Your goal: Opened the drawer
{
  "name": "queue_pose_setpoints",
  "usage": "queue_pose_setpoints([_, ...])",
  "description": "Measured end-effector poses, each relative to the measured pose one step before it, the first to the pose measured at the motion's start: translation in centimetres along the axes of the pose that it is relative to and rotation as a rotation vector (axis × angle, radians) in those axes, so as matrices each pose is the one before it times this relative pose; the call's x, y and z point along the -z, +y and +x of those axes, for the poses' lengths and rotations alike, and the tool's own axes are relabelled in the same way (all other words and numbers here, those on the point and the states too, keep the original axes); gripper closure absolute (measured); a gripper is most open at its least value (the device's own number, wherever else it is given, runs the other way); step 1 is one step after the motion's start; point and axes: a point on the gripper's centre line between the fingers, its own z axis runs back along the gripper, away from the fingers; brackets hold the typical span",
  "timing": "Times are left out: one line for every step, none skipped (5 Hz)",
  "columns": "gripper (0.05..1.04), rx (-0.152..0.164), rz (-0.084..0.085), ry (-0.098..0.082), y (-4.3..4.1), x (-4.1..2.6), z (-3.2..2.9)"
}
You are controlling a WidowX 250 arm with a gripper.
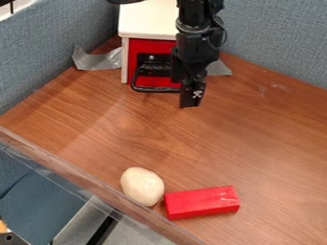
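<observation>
The red drawer [151, 47], with its black looped handle [155, 90], looks closed.

The arm [197, 48], near the top edge of the frame, is black all over, built of blocky, boxy segments with stepped edges. A rounded joint [193, 27] carries a dull grey sheen along its rim. A thin black cable [224, 36] loops out along its right side. Low on the dark, narrow hand [190, 104] sits a small white mark [197, 94] (rather like a skull and crossbones, though too small to be sure).
</observation>
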Motion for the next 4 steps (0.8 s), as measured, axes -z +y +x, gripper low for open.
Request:
queue_pose_setpoints([0.083, 0.0026, -0.0094, 0.0188, 0.234, 0.987, -0.018])
queue_pose_setpoints([0.083, 0.0078, 0.0142, -0.0140, 0.399, -0.012, 0.403])
queue_pose_setpoints([0.083, -0.0017, -0.0023, 0.0021, 0.134, 0.462, 0.199])
queue_pose_setpoints([0.083, -0.0017, 0.0036, -0.0029, 0.260, 0.471, 0.162])
